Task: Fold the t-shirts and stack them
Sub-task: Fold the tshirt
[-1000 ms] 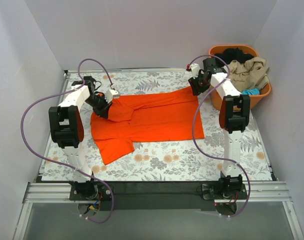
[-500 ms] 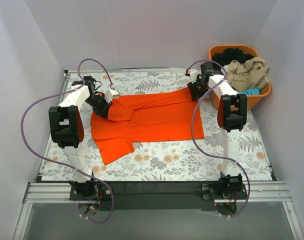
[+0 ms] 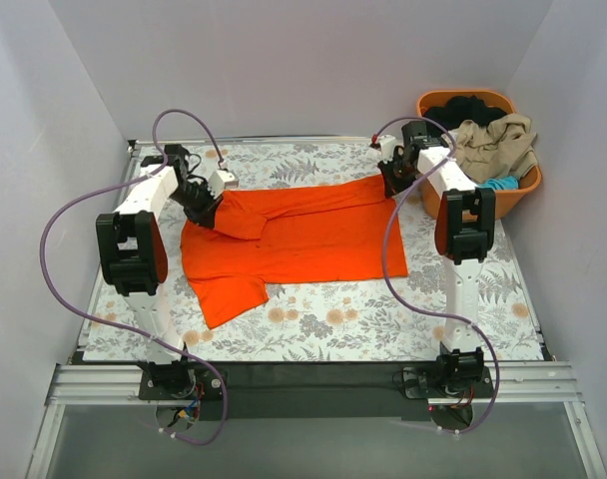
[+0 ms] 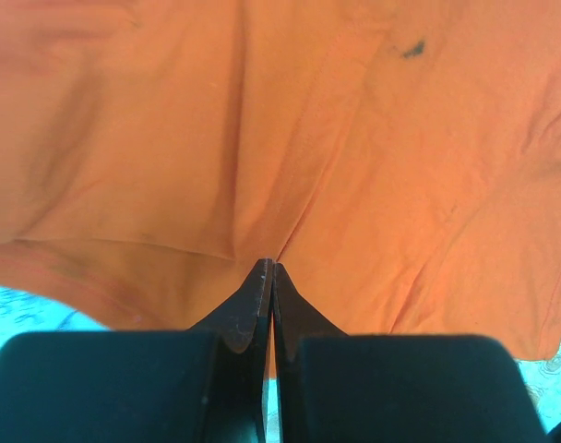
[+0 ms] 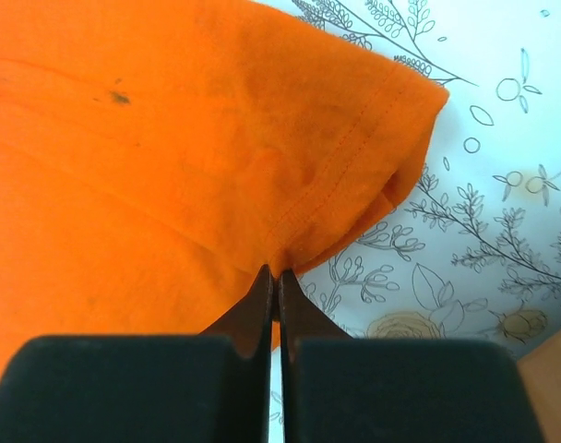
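The orange t-shirt [image 3: 303, 239] lies spread across the middle of the floral table, one sleeve pointing to the front left. My left gripper [image 3: 216, 205] is shut on the shirt's far left part, where the cloth is folded over; in the left wrist view the gripper [image 4: 268, 266] pinches orange cloth [image 4: 354, 138]. My right gripper [image 3: 391, 182] is shut on the shirt's far right corner; in the right wrist view it [image 5: 275, 273] pinches the hemmed edge [image 5: 336, 166]. Beige [image 3: 498, 145], black [image 3: 466, 106] and turquoise [image 3: 500, 183] shirts lie in the basket.
The orange plastic basket [image 3: 524, 190] stands at the far right of the table, right beside my right arm. White walls close in the table on the left, back and right. The floral tablecloth [image 3: 383, 314] shows in front of the shirt.
My left gripper has shifted slightly back and left with the cloth, drawing the folded part with it. My right gripper has moved a little at the far right corner, and has just closed on the cloth.
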Robot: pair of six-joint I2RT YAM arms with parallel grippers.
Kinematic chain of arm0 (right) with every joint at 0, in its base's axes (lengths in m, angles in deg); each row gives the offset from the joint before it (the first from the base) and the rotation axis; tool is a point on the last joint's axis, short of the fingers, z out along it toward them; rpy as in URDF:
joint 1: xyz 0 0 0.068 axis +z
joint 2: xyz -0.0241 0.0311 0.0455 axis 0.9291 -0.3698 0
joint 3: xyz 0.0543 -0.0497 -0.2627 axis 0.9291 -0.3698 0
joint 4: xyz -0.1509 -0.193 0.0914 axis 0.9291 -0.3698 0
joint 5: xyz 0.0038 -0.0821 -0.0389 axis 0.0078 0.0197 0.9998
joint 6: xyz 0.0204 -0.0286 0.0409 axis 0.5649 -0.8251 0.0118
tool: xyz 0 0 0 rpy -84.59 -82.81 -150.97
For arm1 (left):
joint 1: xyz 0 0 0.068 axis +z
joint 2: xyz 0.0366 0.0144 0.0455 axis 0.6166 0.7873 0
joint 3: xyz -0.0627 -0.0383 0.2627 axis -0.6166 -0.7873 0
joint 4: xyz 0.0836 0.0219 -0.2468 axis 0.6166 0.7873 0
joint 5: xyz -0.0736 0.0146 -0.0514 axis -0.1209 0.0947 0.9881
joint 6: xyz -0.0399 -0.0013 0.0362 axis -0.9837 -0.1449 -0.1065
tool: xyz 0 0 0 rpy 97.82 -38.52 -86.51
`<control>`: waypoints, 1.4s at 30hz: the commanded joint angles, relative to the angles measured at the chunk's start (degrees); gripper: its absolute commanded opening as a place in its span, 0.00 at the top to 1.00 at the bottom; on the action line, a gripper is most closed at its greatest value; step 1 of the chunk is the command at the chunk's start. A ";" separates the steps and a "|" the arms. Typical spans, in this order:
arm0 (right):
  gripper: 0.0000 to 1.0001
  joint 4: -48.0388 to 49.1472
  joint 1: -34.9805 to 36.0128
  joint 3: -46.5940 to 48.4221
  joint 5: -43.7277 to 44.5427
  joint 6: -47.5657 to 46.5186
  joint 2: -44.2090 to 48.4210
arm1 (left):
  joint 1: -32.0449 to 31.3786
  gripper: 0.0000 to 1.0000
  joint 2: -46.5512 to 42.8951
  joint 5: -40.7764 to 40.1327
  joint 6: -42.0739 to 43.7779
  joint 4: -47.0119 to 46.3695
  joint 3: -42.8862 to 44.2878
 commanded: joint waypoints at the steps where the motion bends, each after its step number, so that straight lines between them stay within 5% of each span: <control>1: 0.99 -1.84 -0.15 1.91 -2.27 0.66 5.94 | 0.19 1.00 -1.54 0.31 0.22 1.35 4.32; 15: 0.97 -2.55 -0.59 -3.19 -0.87 -0.48 6.57 | 3.80 1.00 -1.19 -0.57 1.98 2.58 4.42; 16: 0.80 -2.55 -0.50 -2.75 -0.43 -0.48 5.43 | 3.80 1.00 -1.19 -0.57 1.81 2.15 3.89; 19: 0.71 -2.64 -0.50 0.23 0.89 -0.22 2.71 | 3.71 1.00 -0.23 -0.57 0.93 0.30 2.57; 25: 0.97 -2.73 -0.33 2.26 0.02 0.49 1.64 | 3.18 1.00 0.92 -0.04 -0.22 -0.93 1.33; 37: 0.99 -2.90 -0.41 4.19 0.80 1.19 1.47 | 3.09 1.00 1.01 -0.39 -0.74 -1.38 1.16; 38: 0.95 -2.99 -0.41 4.72 0.98 1.28 1.29 | 3.01 1.00 1.01 -0.48 -0.83 -1.38 1.16; 40: 0.68 -3.08 -0.41 3.85 1.07 0.93 1.47 | 3.09 1.00 0.83 -0.48 -0.57 -1.46 0.90; 42: 0.68 -3.08 -0.41 3.41 0.98 0.84 1.29 | 3.01 1.00 0.83 -0.57 -0.74 -1.64 0.89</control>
